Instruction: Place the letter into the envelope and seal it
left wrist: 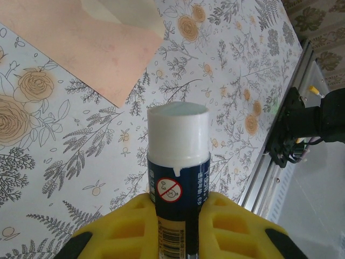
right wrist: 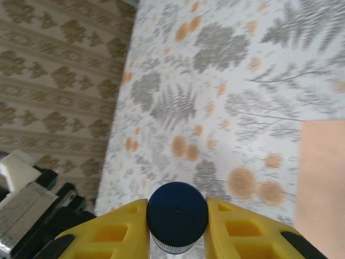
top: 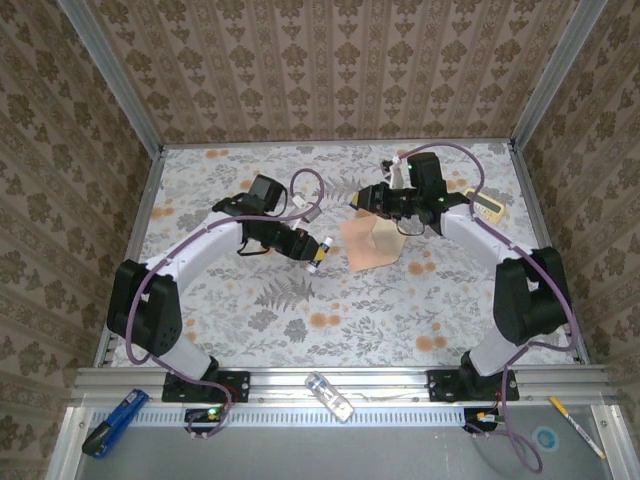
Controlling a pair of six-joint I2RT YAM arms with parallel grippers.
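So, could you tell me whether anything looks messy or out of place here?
Only one thing: on the glue stick in the left gripper, what looks like a white drip runs from its white top onto the blue label.

Salmon envelope point(top: 365, 252) on floral table point(top: 260, 320)

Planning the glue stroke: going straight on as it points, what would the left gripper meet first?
Probably bare tablecloth just beside the envelope, the glue stick held by the left gripper touching first; depth is unclear.
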